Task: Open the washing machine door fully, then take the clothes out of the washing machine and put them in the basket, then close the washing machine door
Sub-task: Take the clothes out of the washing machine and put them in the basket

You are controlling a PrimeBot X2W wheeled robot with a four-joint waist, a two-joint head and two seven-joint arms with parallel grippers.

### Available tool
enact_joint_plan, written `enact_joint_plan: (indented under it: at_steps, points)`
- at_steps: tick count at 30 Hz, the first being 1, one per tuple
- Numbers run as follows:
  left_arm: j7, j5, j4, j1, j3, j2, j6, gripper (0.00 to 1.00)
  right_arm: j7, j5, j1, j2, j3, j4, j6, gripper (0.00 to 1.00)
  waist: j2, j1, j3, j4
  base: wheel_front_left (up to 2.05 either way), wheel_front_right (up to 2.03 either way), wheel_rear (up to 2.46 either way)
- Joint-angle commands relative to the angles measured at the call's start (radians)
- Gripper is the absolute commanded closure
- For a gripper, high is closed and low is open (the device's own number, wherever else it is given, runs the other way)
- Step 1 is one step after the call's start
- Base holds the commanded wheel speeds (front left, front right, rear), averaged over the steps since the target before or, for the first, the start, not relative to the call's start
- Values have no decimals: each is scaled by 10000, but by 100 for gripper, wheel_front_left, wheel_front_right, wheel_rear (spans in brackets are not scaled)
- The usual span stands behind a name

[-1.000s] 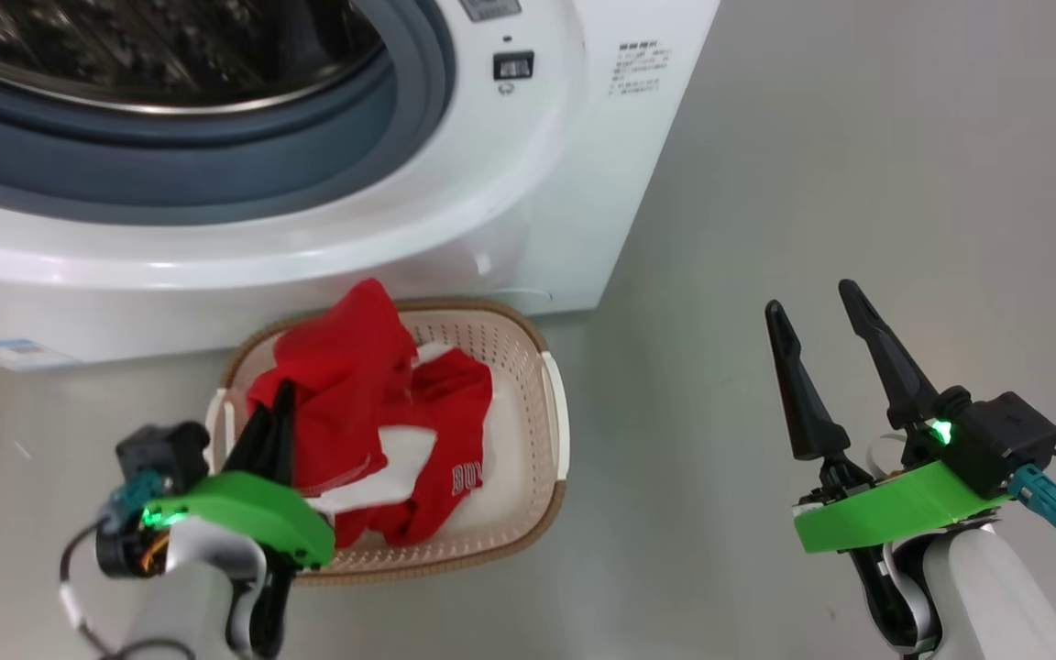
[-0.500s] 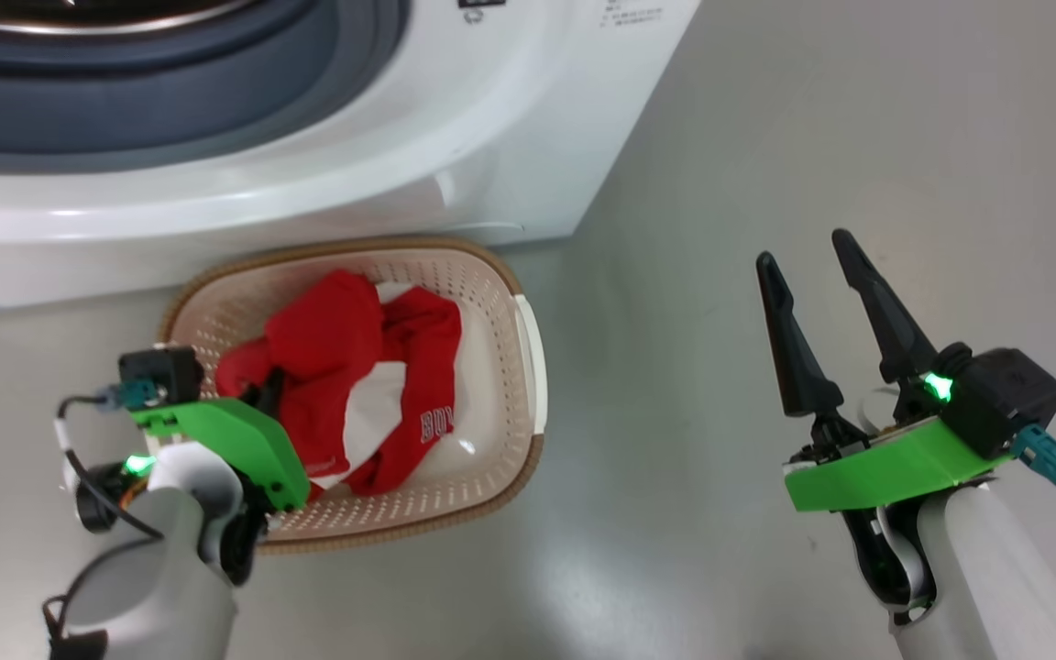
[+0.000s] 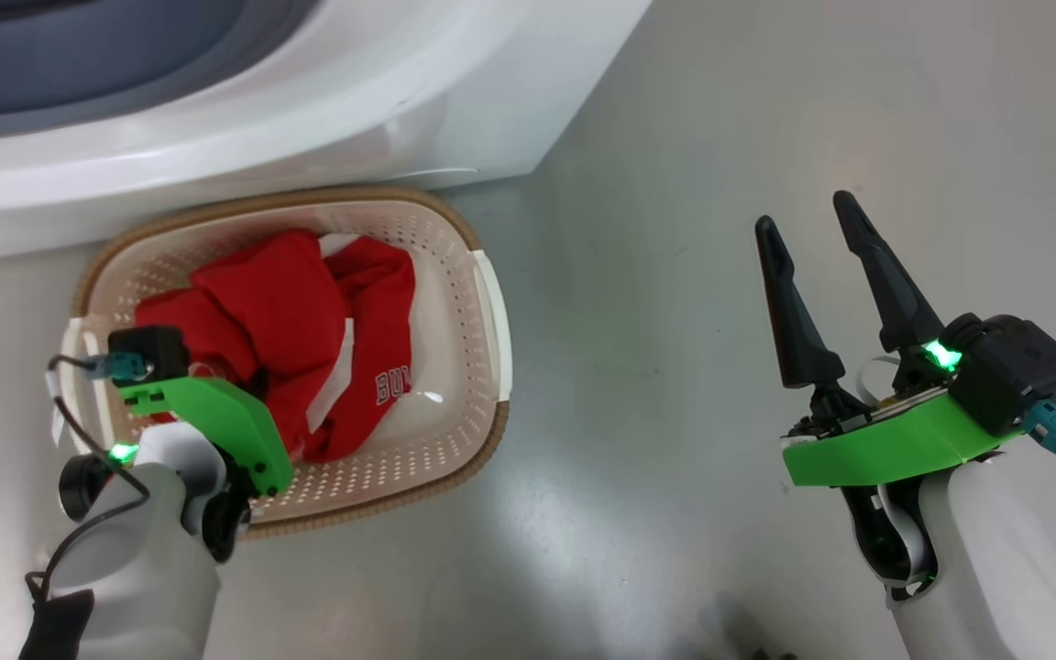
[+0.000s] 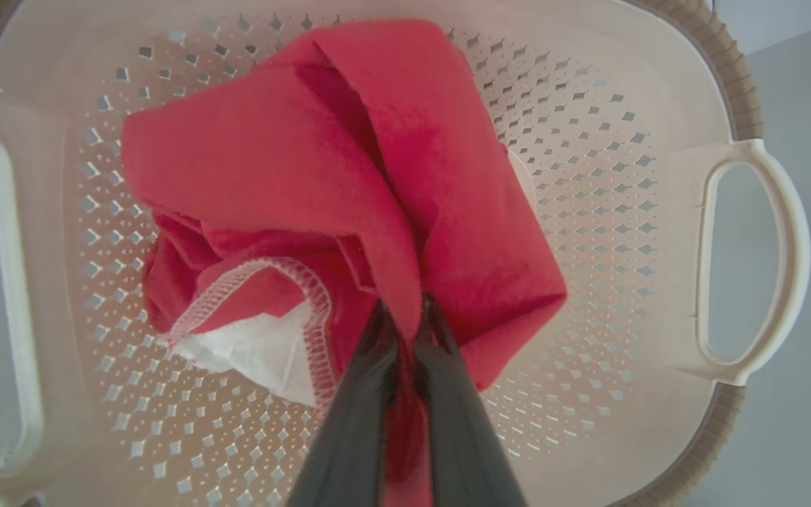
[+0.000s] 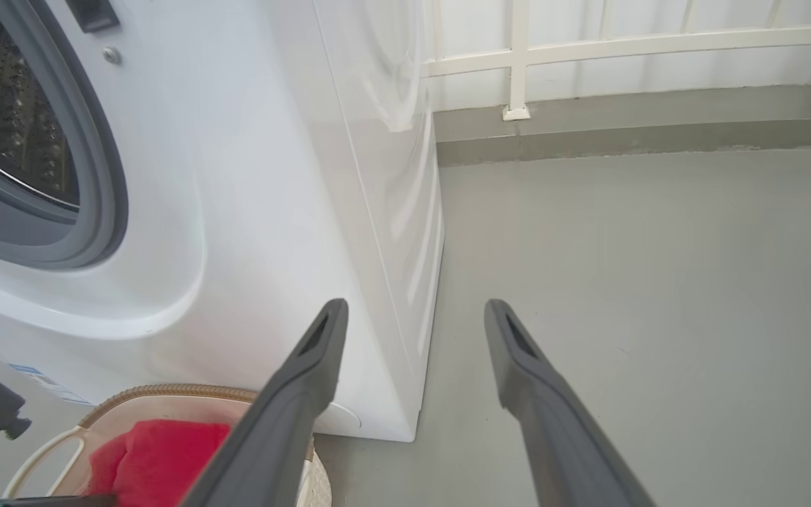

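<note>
The cream basket [image 3: 441,266] stands on the floor in front of the white washing machine [image 3: 308,119], with the red clothes [image 3: 280,302] lying in it. In the left wrist view my left gripper [image 4: 407,310] is shut on a fold of the red clothes [image 4: 307,162], low over the basket [image 4: 588,176] floor. My right gripper [image 3: 804,211] hangs open and holds nothing, over bare floor to the right of the basket. In the right wrist view, my right gripper [image 5: 414,310] points past the washing machine [image 5: 272,211] corner, with its drum opening at the left. The washing machine door is out of view.
Grey floor [image 3: 675,183] stretches wide to the right of the machine and basket. A white railing [image 5: 518,63] and a low kerb close off the far side. The basket [image 5: 166,391] sits tight against the machine's lower front.
The head camera has tilted down, shifting the whole picture. My left gripper has lowered the red garment from above the rim down into the basket. The right gripper stays open.
</note>
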Motion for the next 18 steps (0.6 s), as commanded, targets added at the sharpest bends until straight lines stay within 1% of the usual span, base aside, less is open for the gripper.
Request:
enact_joint_plan:
  at_steps: [1, 6, 7, 9, 10, 11, 12, 13, 18]
  points:
    - [91, 51, 56, -25, 119, 344, -25, 100, -65, 212, 11, -1, 260, -245, 48, 0, -1, 0, 139, -132, 0, 0, 0]
    - [150, 116, 340, -190, -86, 391, -40, 100, -65, 267, -39, -1, 315, -230, 48, 0, -1, 0, 223, -194, 0, 0, 0]
    - [145, 118, 374, -216, -117, 386, -42, 96, -65, 272, -55, -1, 310, -221, 48, 0, -1, 0, 235, -191, 0, 0, 0]
    - [69, 81, 421, -259, -142, 359, -48, 84, -65, 281, -91, -1, 292, -210, 48, 0, -1, 0, 246, -175, 0, 0, 0]
    - [-16, 80, 435, -274, -164, 354, -50, 73, -65, 286, -105, -1, 286, -206, 48, 0, -1, 0, 242, -166, 0, 0, 0]
    - [-113, 85, 447, -286, -191, 352, -51, 58, -65, 289, -113, -1, 279, -199, 48, 0, -1, 0, 228, -156, 0, 0, 0]
    - [-206, 93, 460, -291, -219, 354, -53, 25, -65, 290, -117, -1, 272, -187, 48, 0, -1, 0, 207, -144, 0, 0, 0]
    - [-279, 98, 476, -289, -246, 355, -54, 0, -65, 292, -121, -1, 258, -172, 48, 0, -1, 0, 180, -131, 0, 0, 0]
    - [-886, 65, 444, -187, -369, 245, -63, 0, -65, 245, -80, -1, 120, -27, 48, 0, -1, 0, -136, 2, 0, 0, 0]
